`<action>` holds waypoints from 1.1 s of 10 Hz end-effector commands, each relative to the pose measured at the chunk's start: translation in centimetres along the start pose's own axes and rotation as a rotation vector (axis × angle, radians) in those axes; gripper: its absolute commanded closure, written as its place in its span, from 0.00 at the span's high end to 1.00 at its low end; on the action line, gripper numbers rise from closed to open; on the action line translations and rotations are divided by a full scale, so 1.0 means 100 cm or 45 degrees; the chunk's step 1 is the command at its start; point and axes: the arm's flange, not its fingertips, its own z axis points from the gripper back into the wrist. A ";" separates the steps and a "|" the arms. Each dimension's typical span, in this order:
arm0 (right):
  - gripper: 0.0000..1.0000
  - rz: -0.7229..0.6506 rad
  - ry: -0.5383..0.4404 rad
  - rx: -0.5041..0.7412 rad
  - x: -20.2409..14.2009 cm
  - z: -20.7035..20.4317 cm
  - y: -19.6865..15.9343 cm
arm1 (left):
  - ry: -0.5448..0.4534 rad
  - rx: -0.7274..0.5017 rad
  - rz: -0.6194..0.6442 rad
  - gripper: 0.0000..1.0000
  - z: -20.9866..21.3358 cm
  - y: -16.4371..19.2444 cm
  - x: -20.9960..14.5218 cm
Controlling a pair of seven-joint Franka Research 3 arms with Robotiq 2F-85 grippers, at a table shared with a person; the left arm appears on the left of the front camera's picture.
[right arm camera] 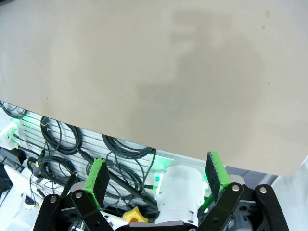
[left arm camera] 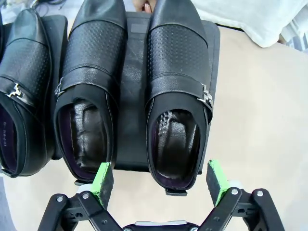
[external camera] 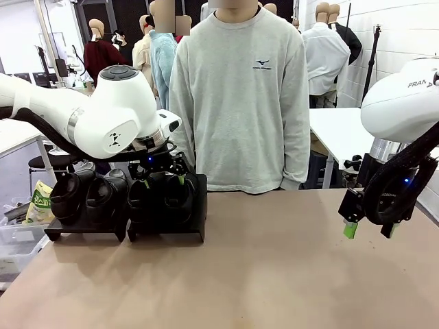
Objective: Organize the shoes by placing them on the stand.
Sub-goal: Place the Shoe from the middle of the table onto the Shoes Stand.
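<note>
Four black shoes (external camera: 123,195) sit on the stand (external camera: 164,229), two matte black risers set side by side at the left of the tabletop (external camera: 260,274), on its far half. The left riser (external camera: 86,229) carries one pair, the right riser (left arm camera: 132,96) the other. In the left wrist view the right-hand pair lies side by side, toes pointing away from the camera, heel openings toward it, each shoe with a small metal buckle at its side. A third shoe (left arm camera: 21,96) shows at that view's left edge on the neighbouring riser.

The left claw (external camera: 163,179) hangs just over the right-hand pair, spread wide. Its green pads (left arm camera: 102,177) stand on either side of the heel of the right shoe (left arm camera: 178,96) without touching it; nothing is pinched.

The right claw (external camera: 369,229) hovers at the right edge of the tabletop, well apart from the stand, fingers spread and holding nothing. Its wrist view looks down past the tabletop edge onto coiled cables (right arm camera: 57,149) below.

A person in a grey sweatshirt (external camera: 240,103) stands at the far side, just behind the stand.
</note>
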 end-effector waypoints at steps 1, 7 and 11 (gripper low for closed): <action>1.00 0.009 0.012 -0.018 -0.001 0.002 -0.002 | -0.004 -0.004 -0.004 1.00 0.001 -0.001 0.003; 1.00 0.009 0.012 -0.018 -0.001 0.002 -0.002 | -0.004 -0.004 -0.004 1.00 0.001 -0.001 0.003; 1.00 0.009 0.012 -0.018 -0.001 0.002 -0.002 | -0.004 -0.004 -0.004 1.00 0.001 -0.001 0.003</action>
